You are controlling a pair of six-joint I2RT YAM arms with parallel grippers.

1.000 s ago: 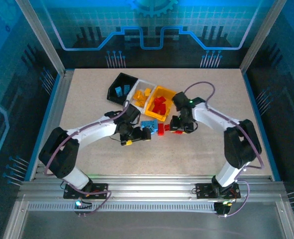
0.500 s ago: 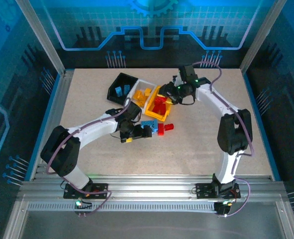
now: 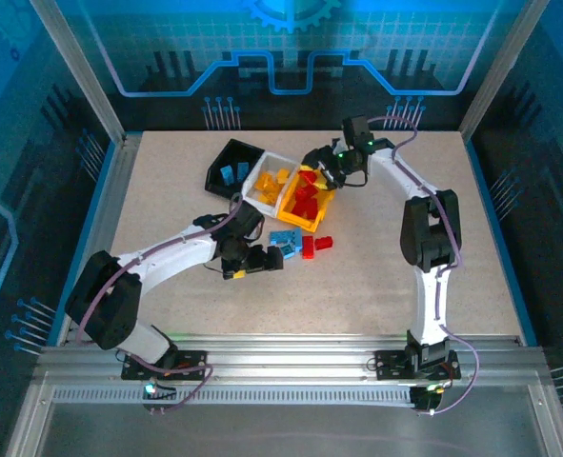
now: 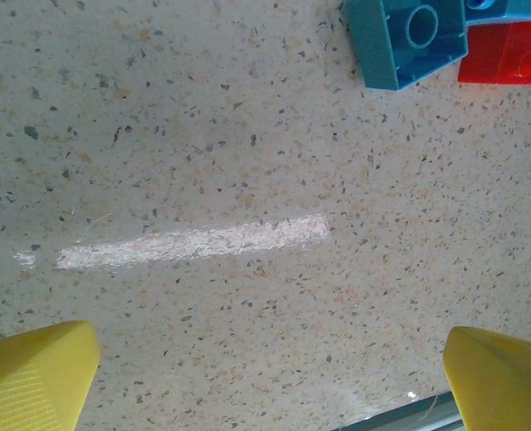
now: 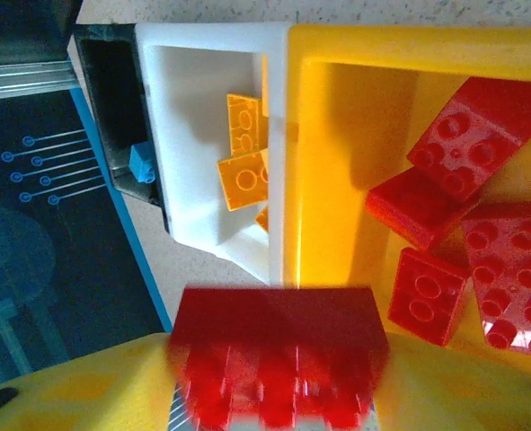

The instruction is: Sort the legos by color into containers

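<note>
While the left fingers (image 4: 31,373) stood wide apart over the surface (image 4: 202,135), a blurred red brick (image 5: 278,355) sat between the right fingers (image 5: 94,377) above the yellow bin (image 5: 355,49), grip uncertain.

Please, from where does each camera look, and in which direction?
Top external: high behind, looking down on the table; left arm, right arm in full.
Left wrist: facing down at table; own fingertips, blue brick.
Right wrist: facing down into yellow bin; own fingers beside blurred red brick.
Shared: top and right wrist both see the yellow bin.
</note>
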